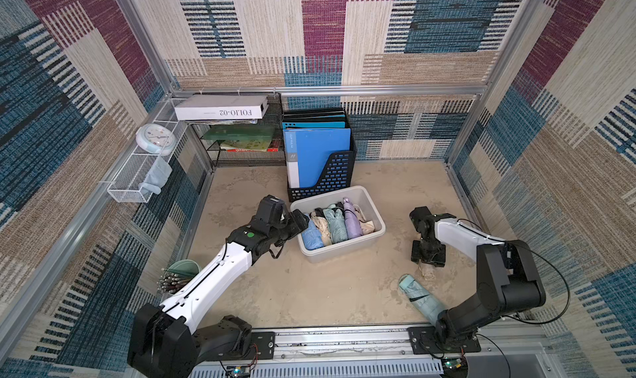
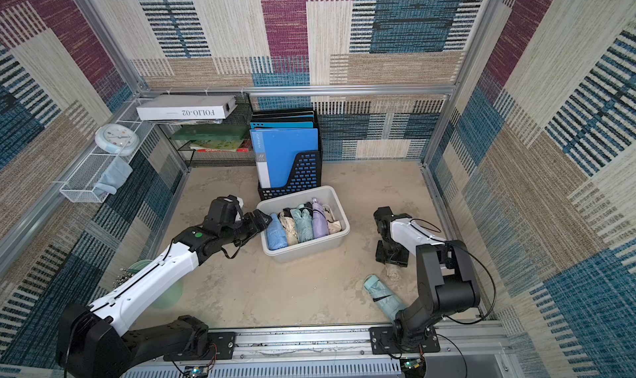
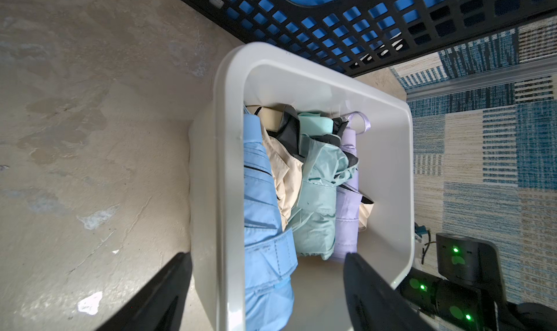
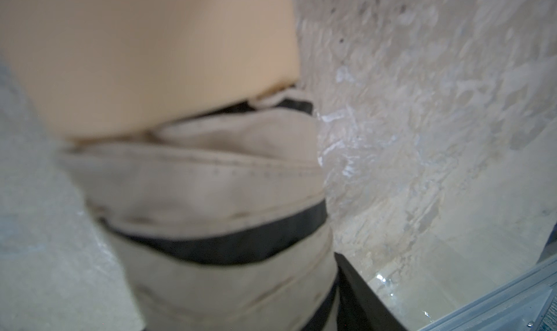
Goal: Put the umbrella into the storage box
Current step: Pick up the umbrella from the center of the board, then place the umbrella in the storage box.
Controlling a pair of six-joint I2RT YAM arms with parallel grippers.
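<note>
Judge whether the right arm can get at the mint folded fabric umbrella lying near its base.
Probably yes: the mint umbrella lies uncovered on the tabletop, though the right pincer hangs over a beige folded umbrella and must fold back.

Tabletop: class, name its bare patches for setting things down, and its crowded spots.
Bare: the wide stretch between storage box and near rail; the back corner beyond the right pincer. Crowded: file holder close behind the box; mint umbrella by the right arm.

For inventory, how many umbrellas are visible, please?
7: blue, two beige, mint, lilac in the storage box; second mint on the table; third beige at right end effector; others possibly hidden.
</note>
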